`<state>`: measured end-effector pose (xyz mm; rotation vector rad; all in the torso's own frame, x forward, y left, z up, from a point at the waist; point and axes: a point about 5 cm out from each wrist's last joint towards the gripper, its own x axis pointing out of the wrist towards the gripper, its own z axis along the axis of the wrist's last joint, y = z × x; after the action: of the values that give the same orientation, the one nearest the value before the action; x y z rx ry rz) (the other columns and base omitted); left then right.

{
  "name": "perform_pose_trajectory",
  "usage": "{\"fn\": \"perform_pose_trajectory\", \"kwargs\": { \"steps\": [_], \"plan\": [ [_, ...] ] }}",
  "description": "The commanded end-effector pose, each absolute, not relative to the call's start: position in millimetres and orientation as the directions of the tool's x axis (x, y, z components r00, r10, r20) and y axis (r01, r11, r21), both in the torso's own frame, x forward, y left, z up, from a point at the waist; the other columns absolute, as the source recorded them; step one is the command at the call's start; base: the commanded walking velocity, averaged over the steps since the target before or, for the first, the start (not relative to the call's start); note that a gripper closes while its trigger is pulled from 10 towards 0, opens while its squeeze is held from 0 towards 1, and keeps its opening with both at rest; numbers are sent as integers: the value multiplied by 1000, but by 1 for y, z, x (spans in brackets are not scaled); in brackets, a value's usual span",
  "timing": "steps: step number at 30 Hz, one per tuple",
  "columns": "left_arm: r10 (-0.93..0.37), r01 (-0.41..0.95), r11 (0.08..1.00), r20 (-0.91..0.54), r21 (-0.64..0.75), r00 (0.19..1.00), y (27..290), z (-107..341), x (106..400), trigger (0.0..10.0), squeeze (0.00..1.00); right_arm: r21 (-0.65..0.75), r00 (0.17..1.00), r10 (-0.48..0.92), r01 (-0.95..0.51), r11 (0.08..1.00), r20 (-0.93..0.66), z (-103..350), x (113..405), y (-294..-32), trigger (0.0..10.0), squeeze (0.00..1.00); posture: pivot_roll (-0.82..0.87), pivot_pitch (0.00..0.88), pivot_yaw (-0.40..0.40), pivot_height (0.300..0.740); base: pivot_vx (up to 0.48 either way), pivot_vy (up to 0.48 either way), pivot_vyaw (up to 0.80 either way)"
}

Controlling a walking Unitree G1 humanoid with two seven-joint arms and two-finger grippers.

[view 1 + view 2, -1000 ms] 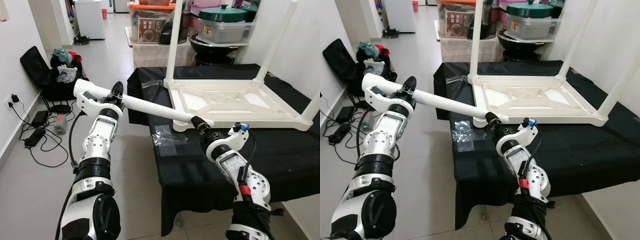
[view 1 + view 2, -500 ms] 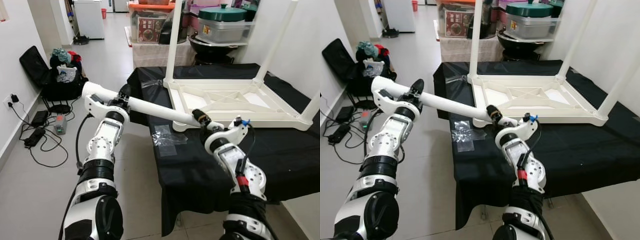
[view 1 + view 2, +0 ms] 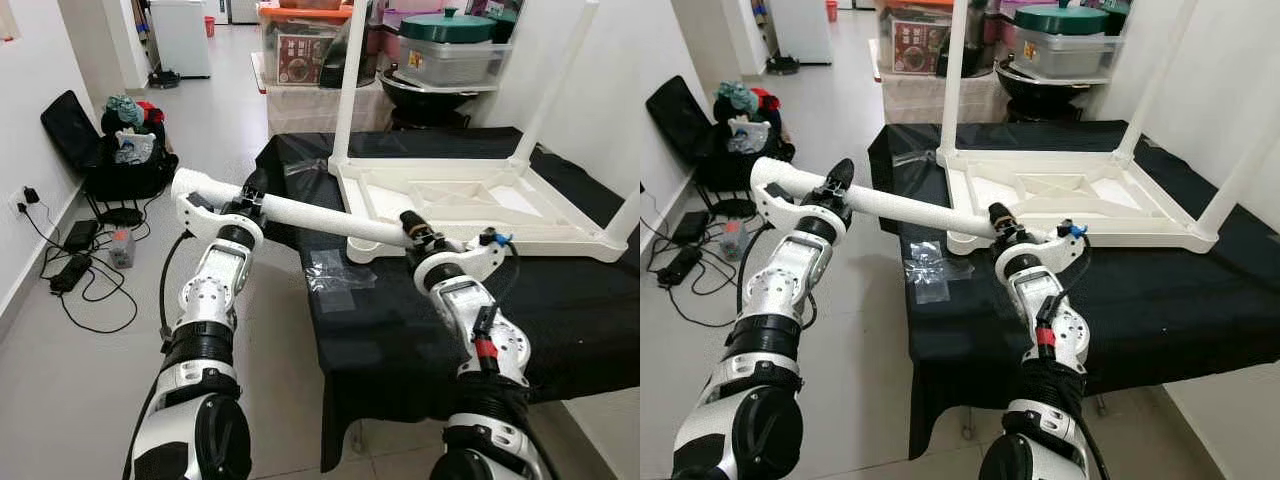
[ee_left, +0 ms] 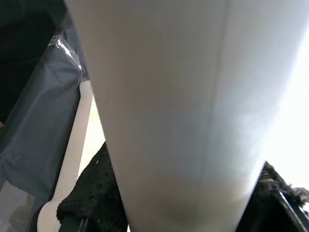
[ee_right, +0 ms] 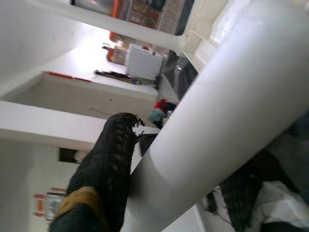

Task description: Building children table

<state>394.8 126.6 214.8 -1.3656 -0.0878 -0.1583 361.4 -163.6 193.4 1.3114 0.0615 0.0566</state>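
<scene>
A: Item, table leg [image 3: 320, 218]: where is it held?
B: Pinched at both ends, left pincer [image 3: 243, 202] at 9 o'clock, right pincer [image 3: 420, 236] beside the upturned table [image 3: 470, 205], presumably so its corner socket can be aimed at.

I'm in a lived-in home. Grey floor tiles [image 3: 60, 400] run to a far white fridge [image 3: 181, 35]. Pots [image 3: 445, 27] and storage boxes [image 3: 300, 50] crowd the far shelves. On my left, a bag [image 3: 125, 165] heaped with clothes sits by the wall, near cables [image 3: 70, 285] plugged into a socket [image 3: 22, 200].
</scene>
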Motion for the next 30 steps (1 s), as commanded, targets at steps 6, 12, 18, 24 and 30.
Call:
{"fn": "perform_pose_trajectory", "kwargs": {
  "steps": [6,12,18,24,30],
  "plan": [
    [-153,278,315,240,-908,959,115,219,389,10000,443,971,998,70,-11,237,-5,204,365,-156,0,0,34,0,-75,740,0,0,0],
    [-234,363,312,300,-878,925,105,220,383,10000,1000,974,998,58,-22,226,9,210,367,-160,0,0,33,0,-75,740,0,0,0],
    [-380,489,287,370,-824,848,92,219,371,10000,1000,977,999,18,-33,210,30,219,369,-170,0,0,35,0,-75,740,0,0,0],
    [-497,577,237,413,-781,763,84,219,356,10000,1000,981,999,-35,-28,194,35,222,371,-181,0,0,37,0,-75,740,0,0,0],
    [-615,625,223,389,-748,685,74,211,343,10000,27,984,991,-127,-8,180,31,227,374,-199,0,0,40,0,-74,740,0,0,0]
  ]
}}
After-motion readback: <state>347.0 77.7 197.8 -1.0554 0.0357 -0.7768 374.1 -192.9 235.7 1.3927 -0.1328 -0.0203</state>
